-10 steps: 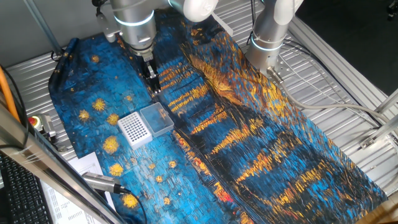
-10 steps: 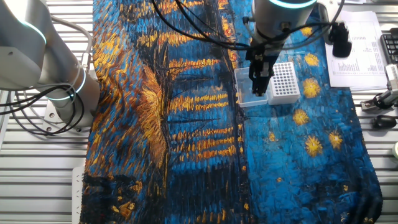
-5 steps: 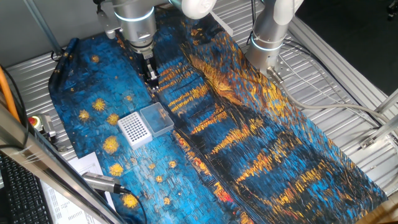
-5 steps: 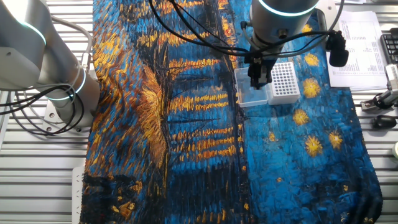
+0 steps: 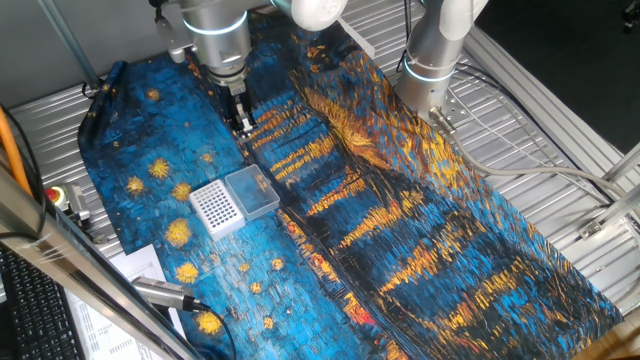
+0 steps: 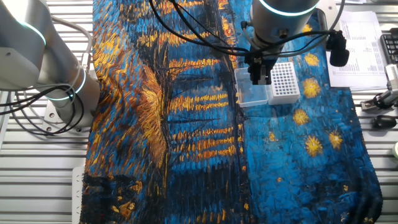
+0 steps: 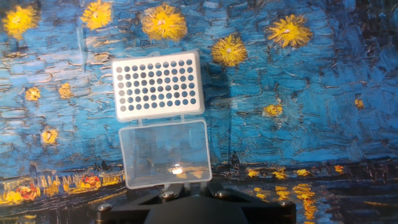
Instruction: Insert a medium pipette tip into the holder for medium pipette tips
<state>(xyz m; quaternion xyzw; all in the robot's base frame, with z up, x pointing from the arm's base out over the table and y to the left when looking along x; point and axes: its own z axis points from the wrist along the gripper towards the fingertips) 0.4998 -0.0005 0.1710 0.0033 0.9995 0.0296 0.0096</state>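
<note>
Fingers (image 5: 243,124) (state unclear) above clear box (image 7: 165,152).

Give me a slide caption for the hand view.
White tip holder beside clear plastic box on starry blue cloth.

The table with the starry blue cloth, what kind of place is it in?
Probably a robot lab or workshop. Two robot arms stand at a metal-slatted table, cables trail across it, and a white pipette-tip holder sits beside a clear plastic box.
</note>
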